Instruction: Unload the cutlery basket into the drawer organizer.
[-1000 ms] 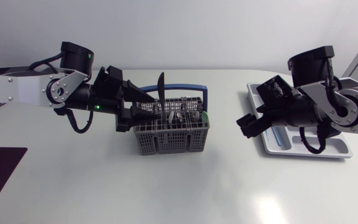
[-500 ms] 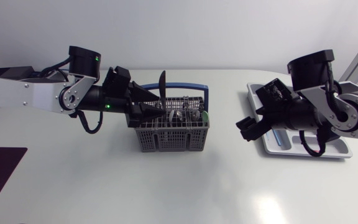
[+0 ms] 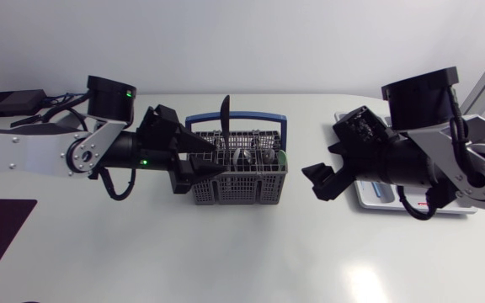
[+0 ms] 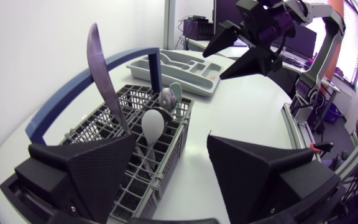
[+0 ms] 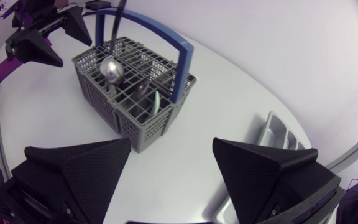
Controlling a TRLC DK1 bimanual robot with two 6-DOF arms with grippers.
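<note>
Left tool [image 3: 213, 158]: standing apart, straddling the 9 o'clock end of the grey mesh basket [image 3: 247, 188].
Right tool [image 3: 320, 178]: standing apart, hovering at its 3 o'clock.

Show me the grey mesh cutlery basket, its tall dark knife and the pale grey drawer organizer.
Grey mesh cutlery basket [image 3: 238, 192]: head view, front wall.
Tall dark knife [image 4: 101, 68]: left wrist view, blade.
Pale grey drawer organizer [image 4: 188, 62]: left wrist view, bare floor.

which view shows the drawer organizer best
The left wrist view: the drawer organizer lies nearly whole beyond the cutlery basket, compartments visible. In the head view the right arm covers most of it; the right wrist view catches only one end.
</note>
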